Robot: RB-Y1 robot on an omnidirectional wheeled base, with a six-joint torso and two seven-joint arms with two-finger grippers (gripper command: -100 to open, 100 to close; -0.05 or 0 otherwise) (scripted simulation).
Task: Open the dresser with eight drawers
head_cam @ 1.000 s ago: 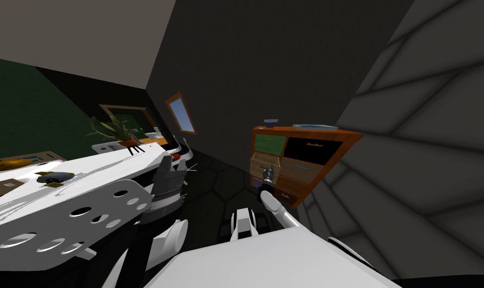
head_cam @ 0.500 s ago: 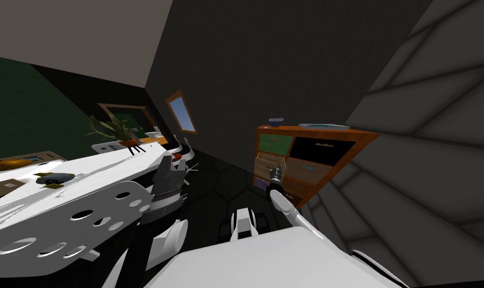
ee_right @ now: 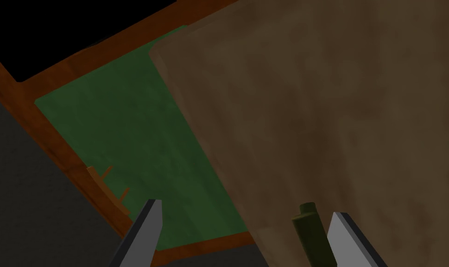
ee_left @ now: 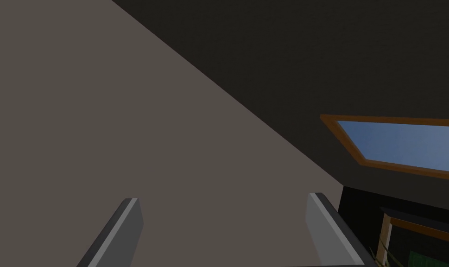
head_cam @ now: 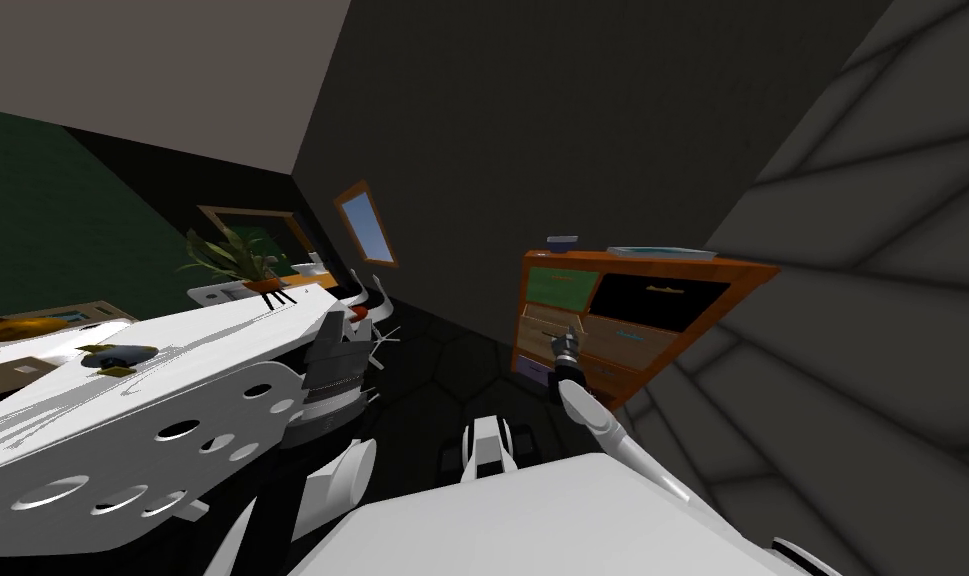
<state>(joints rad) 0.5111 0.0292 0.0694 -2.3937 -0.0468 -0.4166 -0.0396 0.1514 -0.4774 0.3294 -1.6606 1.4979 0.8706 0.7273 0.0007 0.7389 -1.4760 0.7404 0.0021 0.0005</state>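
The right gripper (ee_right: 246, 208) holds its two fingers (ee_right: 147, 232) apart, clamped on nothing. A dark olive handle (ee_right: 311, 232) rises between them, just beside one finger and well clear of the other. The handle belongs to a tan drawer front (ee_right: 348, 116), whose edge overlaps a neighbouring green drawer front (ee_right: 140, 139) with its own small brown handle (ee_right: 108, 185). An orange-brown frame (ee_right: 47, 136) borders the green front. In the head view the right arm (head_cam: 597, 420) stretches forward from the shoulder with the forearm extended, its wrist at the left-hand drawers of the dresser (head_cam: 637, 320). The dresser stands against the dark wall (head_cam: 572, 120), right of centre, with a small bowl (head_cam: 562, 242) and a flat tray (head_cam: 662, 251) on top. The left gripper (ee_left: 222, 198) is spread wide too, with nothing between its fingers.
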